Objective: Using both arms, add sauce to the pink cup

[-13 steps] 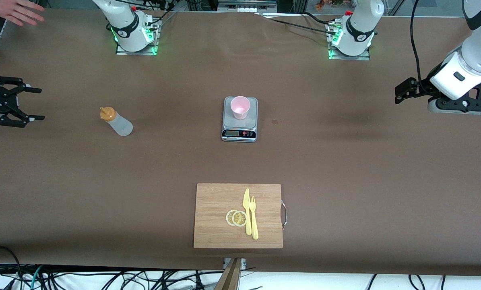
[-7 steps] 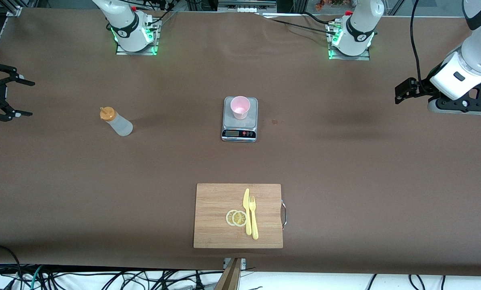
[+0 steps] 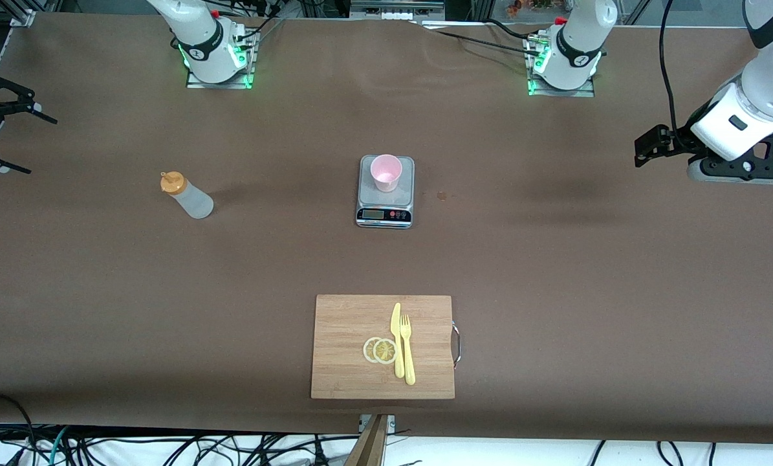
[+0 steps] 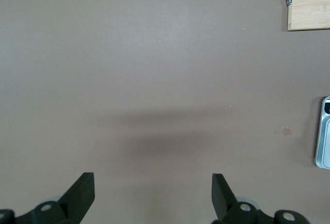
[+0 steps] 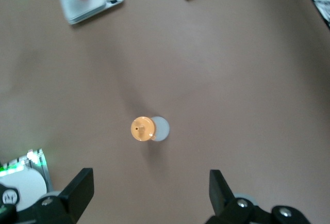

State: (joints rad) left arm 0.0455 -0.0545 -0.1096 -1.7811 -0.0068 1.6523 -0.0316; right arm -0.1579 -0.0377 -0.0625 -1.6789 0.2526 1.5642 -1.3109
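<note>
Hanging spread over the table's edge at its own end, the right gripper (image 3: 1, 139) holds nothing; the sauce (image 3: 189, 196) stands upright toward the middle from it, bare brown table (image 3: 554, 272) all round; the cup (image 3: 386, 172) sits on the scale (image 3: 385, 210) mid-table; the left gripper (image 4: 153, 195), jaws wide, waits over bare table at its own end.
</note>
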